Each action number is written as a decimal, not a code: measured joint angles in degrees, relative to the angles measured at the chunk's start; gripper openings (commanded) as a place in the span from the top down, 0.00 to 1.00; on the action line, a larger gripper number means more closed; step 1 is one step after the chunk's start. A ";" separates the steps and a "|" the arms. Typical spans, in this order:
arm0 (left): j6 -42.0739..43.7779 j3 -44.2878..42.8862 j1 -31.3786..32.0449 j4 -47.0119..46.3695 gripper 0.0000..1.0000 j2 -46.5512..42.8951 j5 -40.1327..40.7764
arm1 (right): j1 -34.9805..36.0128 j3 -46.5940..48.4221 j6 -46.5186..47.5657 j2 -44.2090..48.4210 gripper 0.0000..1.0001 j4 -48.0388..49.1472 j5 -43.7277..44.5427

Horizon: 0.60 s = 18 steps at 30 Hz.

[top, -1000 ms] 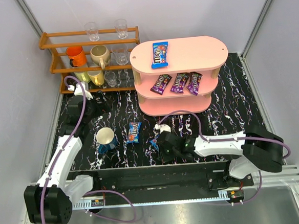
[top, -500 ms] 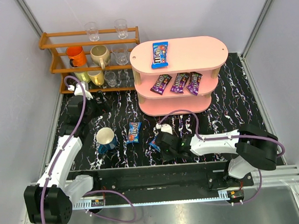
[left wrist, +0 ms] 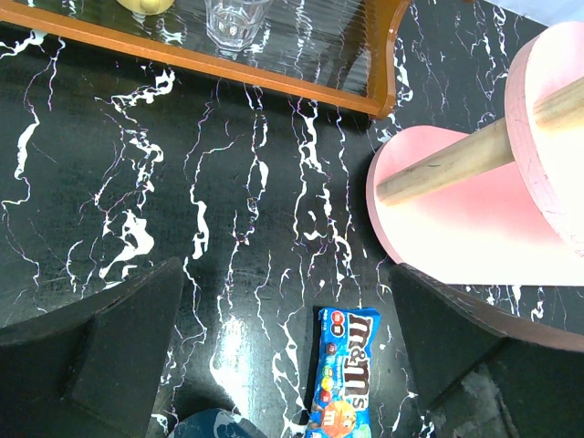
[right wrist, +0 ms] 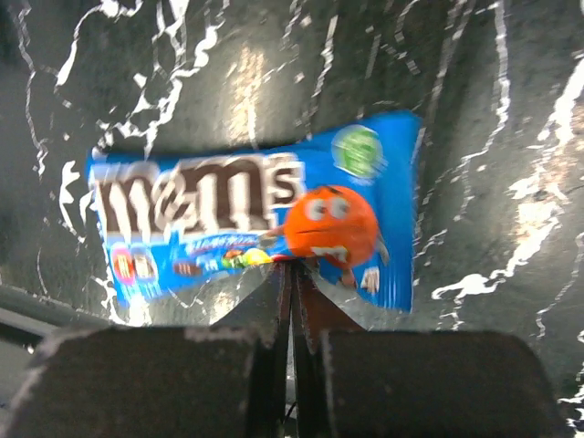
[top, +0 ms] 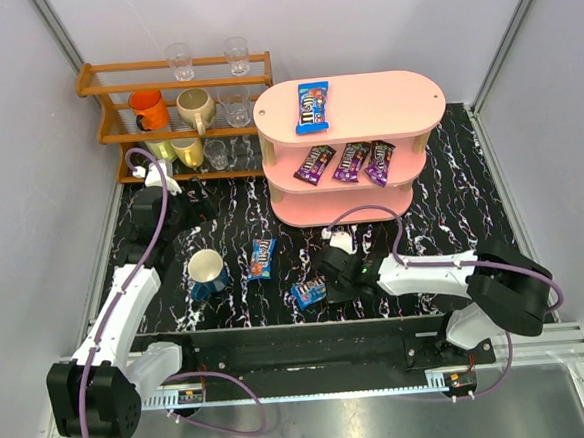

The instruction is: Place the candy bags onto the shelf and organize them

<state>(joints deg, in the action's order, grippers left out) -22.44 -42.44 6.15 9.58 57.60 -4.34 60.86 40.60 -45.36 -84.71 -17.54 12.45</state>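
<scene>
The right gripper (right wrist: pixel 292 271) has its 2 fingers pressed together on the near edge of a blue candy bag (right wrist: pixel 255 219), pinching it just below the orange character printed on the wrapper. Whether that packet is raised or resting on the black marbled table (top: pixel 451 198) cannot be told. In the top view it sits between 6 and 7 o'clock from the pink shelf (top: pixel 384 102), apart from the base.

A loose blue bag (top: pixel 262 258) lies flat on the table at 10 o'clock from the pinched one. A dark blue mug (top: pixel 208 273) stands near it at 9 o'clock. A shelved blue bag (top: pixel 311 107) lies on the top board, toward its 9 o'clock end. 3 purple bags (top: pixel 351 161) lie side by side on the middle board, close to its front edge.

The left gripper (left wrist: pixel 287 274) hangs with its fingers spread wide and nothing between them. It is above the table at 10 o'clock from the loose blue bag. A wooden rack (top: pixel 178 87) holding mugs and glasses stands at 9 o'clock from the shelf.
</scene>
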 measured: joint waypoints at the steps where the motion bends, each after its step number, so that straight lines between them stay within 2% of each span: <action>1: 0.00 0.00 0.00 -0.02 0.01 0.00 0.00 | -0.74 -0.07 0.00 0.11 1.00 -0.11 -0.02; 7: 0.00 0.00 0.00 0.00 0.01 0.00 0.02 | -5.38 -0.17 0.42 0.26 1.00 -0.37 0.02; 18: 0.04 0.00 0.00 0.02 0.01 0.02 0.04 | -8.83 4.55 5.22 -4.59 1.00 -0.17 1.49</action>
<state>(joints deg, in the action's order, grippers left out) -22.39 -42.44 6.15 9.61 57.63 -4.29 52.03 45.15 -40.14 -89.30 -17.72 13.93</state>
